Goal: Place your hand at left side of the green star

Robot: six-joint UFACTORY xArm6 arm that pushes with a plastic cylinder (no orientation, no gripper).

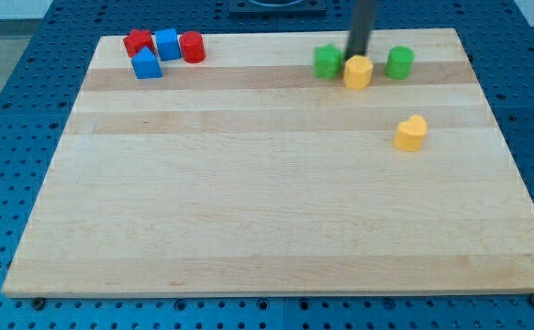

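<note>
Camera view, single entry.

- Surface (249, 229): pale wooden board on a blue perforated bench; bare across its middle and bottom.
- My tip (353, 56): lower end of the dark rod, my end effector. It has no jaws to open or close and it holds nothing. It stands at the view's top, in the gap between two blocks.
- Green star (328, 61): task item, just beside my tip on the view's left; I cannot tell whether they touch.
- Yellow block (358, 71): directly below my tip toward the view's bottom, very close, partly in front of the rod's end.
- Green cylinder (399, 62): near my tip on the view's right.
- Yellow heart (411, 134): well apart, down and to the view's right of my tip.
- Red block (139, 41), blue cube (167, 43), red cylinder (192, 47), blue block (146, 64): a cluster far to the view's left of my tip.

Handling note: my tip sits on the star's right, so the step is not yet done. I judge the clean route is to back away toward the view's top, circle round the star without brushing it or the yellow block, and stop just beside its left edge.
</note>
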